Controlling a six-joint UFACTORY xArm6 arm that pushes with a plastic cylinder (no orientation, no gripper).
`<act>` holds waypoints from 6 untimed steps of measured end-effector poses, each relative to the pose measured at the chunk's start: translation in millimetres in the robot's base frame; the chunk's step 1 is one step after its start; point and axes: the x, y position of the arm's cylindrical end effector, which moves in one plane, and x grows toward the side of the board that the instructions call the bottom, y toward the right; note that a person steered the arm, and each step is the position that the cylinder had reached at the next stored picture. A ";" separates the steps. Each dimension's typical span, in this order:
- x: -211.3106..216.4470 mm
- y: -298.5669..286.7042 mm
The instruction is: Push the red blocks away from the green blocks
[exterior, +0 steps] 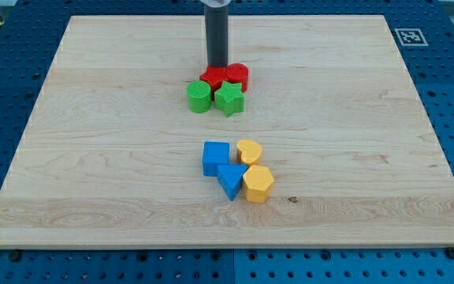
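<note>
Two red blocks sit side by side near the board's top centre: one [211,79] of unclear shape on the left, and a round one [237,76] on the right. Directly below and touching them are a green round block [199,96] and a green star block [229,99]. My tip [216,66] stands at the top edge of the red pair, right behind the left one, on the side away from the green blocks.
A blue cube [216,157], a blue triangle [230,181], a yellow heart [250,151] and a yellow hexagon [258,184] cluster below centre. The wooden board [93,158] lies on a blue perforated table; a marker tag [409,36] is at the top right.
</note>
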 end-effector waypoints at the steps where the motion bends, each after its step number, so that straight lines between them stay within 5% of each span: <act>1: 0.0 0.0; 4: 11.5 -77.8; 6: 46.9 -61.4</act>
